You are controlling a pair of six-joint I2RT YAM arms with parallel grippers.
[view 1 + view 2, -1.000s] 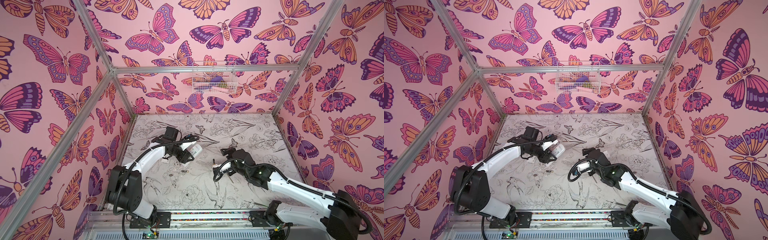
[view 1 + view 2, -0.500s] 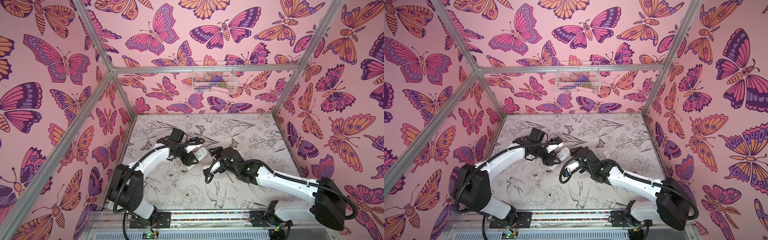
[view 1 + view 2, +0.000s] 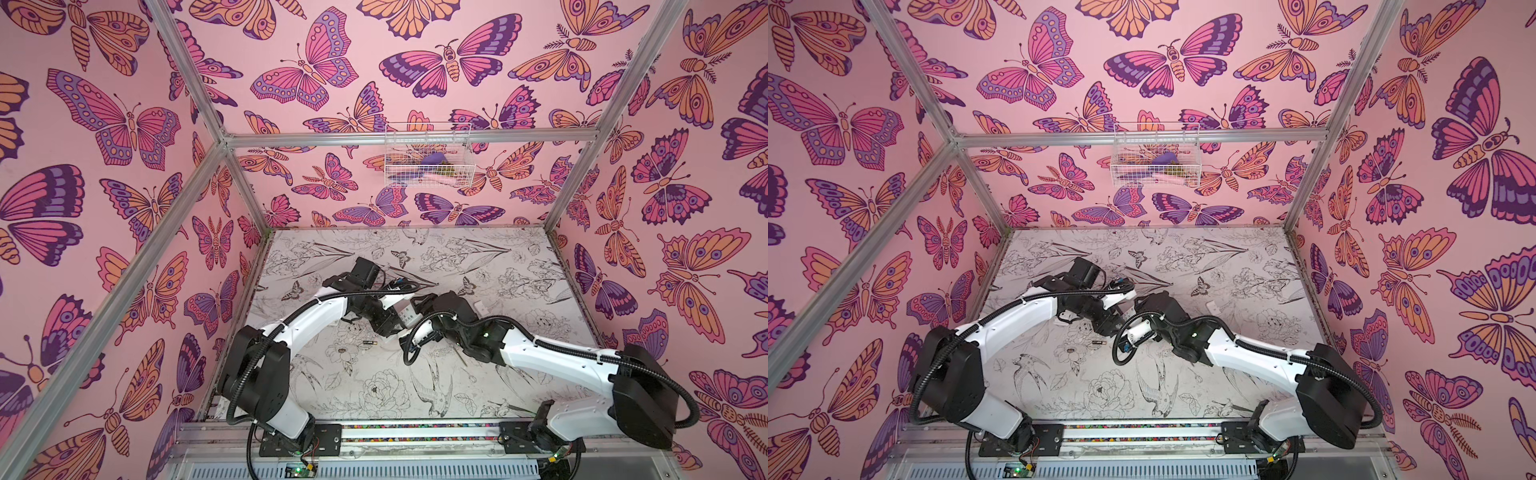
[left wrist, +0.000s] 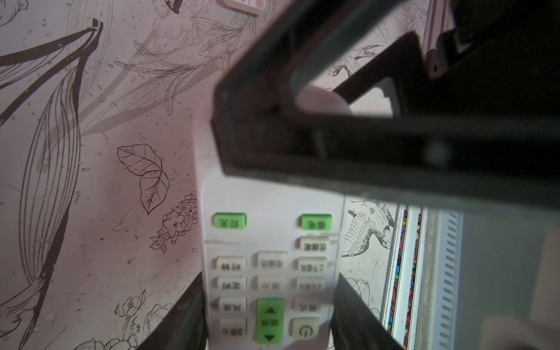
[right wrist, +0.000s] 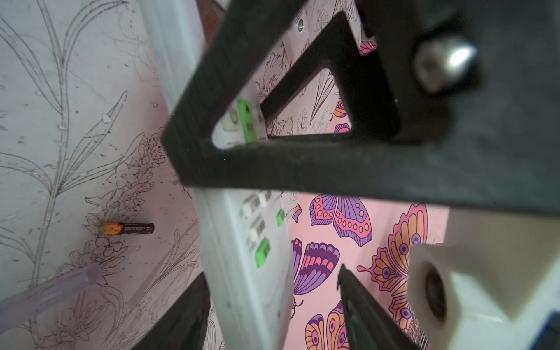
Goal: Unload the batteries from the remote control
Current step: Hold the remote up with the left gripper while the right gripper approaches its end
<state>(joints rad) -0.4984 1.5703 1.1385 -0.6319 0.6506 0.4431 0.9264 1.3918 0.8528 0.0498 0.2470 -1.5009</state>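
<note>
The jaws of the left gripper (image 4: pixel 269 281) are clamped on the remote control (image 4: pixel 272 206), one finger pressed to each long edge. The jaws of the right gripper (image 5: pixel 272 272) stand parted around the remote's farther end. One finger lies close against it, and the other stands apart with pink wall showing in the gap. Beneath both jaws is the table (image 3: pixel 374 399). On it, beside the right jaws, lies a clear-handled tool (image 5: pixel 45 292). Just past the tool lies one battery (image 5: pixel 127 228), touching neither gripper.
</note>
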